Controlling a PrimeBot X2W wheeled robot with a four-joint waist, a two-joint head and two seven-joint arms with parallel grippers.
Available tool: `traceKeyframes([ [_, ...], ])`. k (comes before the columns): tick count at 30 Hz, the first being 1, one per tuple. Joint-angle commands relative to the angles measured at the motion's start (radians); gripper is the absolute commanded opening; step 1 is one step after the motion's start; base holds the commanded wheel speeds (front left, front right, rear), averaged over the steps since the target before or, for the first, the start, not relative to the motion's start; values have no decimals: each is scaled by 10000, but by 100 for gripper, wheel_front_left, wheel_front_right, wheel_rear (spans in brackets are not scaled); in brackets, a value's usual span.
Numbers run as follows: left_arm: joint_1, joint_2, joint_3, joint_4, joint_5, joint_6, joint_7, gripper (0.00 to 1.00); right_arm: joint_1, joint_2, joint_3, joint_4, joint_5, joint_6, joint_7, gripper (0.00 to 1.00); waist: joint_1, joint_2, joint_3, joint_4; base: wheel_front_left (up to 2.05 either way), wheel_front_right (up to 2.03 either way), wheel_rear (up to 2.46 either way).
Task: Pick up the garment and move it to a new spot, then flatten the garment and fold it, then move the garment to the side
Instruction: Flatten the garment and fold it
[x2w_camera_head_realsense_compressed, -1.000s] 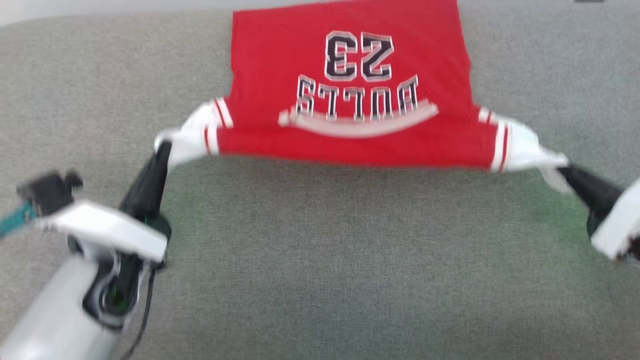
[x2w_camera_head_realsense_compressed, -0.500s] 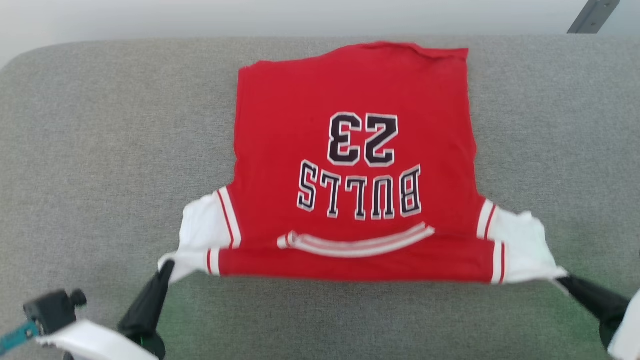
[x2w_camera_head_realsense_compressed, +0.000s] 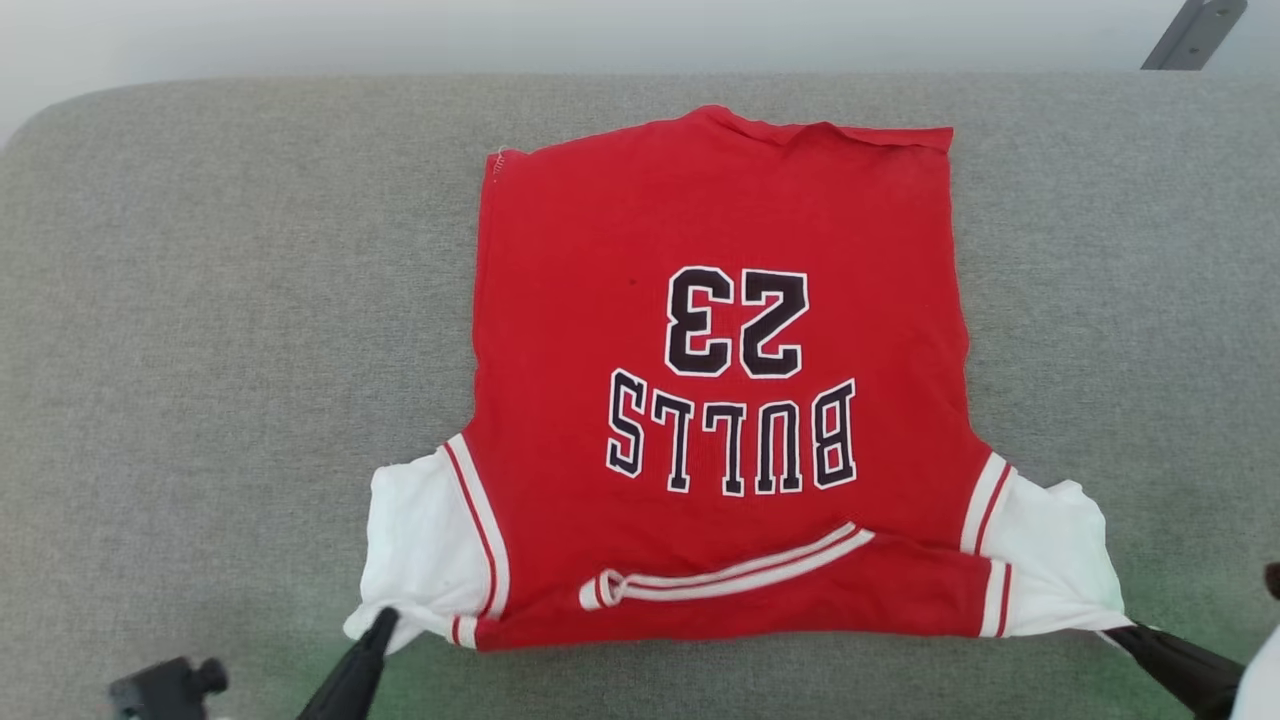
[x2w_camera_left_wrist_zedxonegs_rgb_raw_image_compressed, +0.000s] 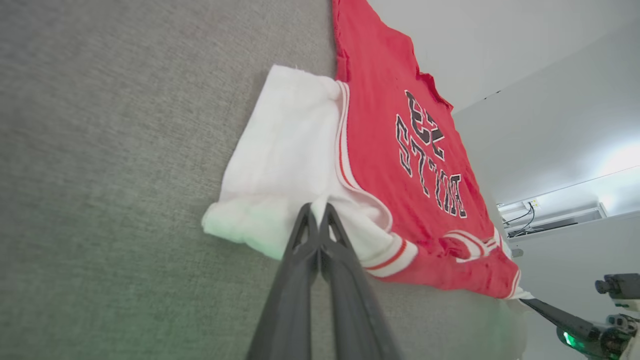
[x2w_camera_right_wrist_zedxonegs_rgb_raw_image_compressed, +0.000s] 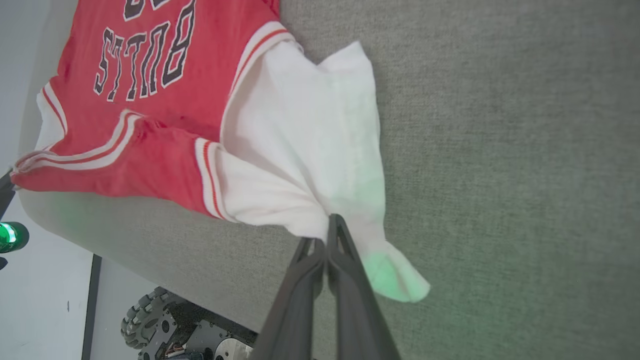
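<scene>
While the shirt (x2w_camera_head_realsense_compressed: 720, 400) is lying flat on the grey pad (x2w_camera_head_realsense_compressed: 200, 350), both grippers are holding it by its white sleeves. It is sitting in the middle of the pad, front side up. Its bottom edge is pointing at the far side and its neck is pointing at the robot, so the letters are showing upside down in the head view.

The left gripper (x2w_camera_head_realsense_compressed: 383, 622) is pinching the near corner of the left sleeve — its two dark fingers are pressed together on the cloth. The right gripper (x2w_camera_head_realsense_compressed: 1120, 632) is doing the same on the right sleeve, with its fingers squeezed tight on a bunched white fold. Both sleeves are being pulled out to the sides. Along the near edge, a red band of the shirt is folding over and lying against the striped neck trim (x2w_camera_head_realsense_compressed: 730, 575). The far edge is looking a bit wavy, and its right corner is curling up.

A pale wall (x2w_camera_head_realsense_compressed: 600, 35) is standing behind the pad, and a grey metal bar (x2w_camera_head_realsense_compressed: 1195, 30) is poking in at the top right. A small black knob (x2w_camera_head_realsense_compressed: 165, 690) is sitting low on the left, just beside the left gripper. Green light is glowing on the pad near each gripper. In the right wrist view, a black wheel (x2w_camera_right_wrist_zedxonegs_rgb_raw_image_compressed: 142, 325) is showing below the pad's edge — in the left wrist view, a white box with wires (x2w_camera_left_wrist_zedxonegs_rgb_raw_image_compressed: 550, 217) is hanging on the wall.
</scene>
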Motion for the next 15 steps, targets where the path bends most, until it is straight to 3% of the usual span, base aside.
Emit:
traceKeyframes([
  [1,-277,-9,-112,164,21,22,-29,0,-159,138,-61,93,-156,-8,114,0,0,-1,2,9,0,0,0],
  [4,-637,-251,-463,617,-129,22,-27,0,-378,531,-15,335,-431,-7,523,0,0,-1,31,17,0,0,0],
  [14,-1356,-306,-1277,1514,-125,22,-41,0,-904,1266,253,1061,-1538,-7,995,0,0,-1,158,34,0,0,0],
  [15,-1388,-312,-1283,1528,-135,22,-42,0,-937,1263,302,1082,-1638,-7,1007,21,0,-1,157,36,0,0,0],
])
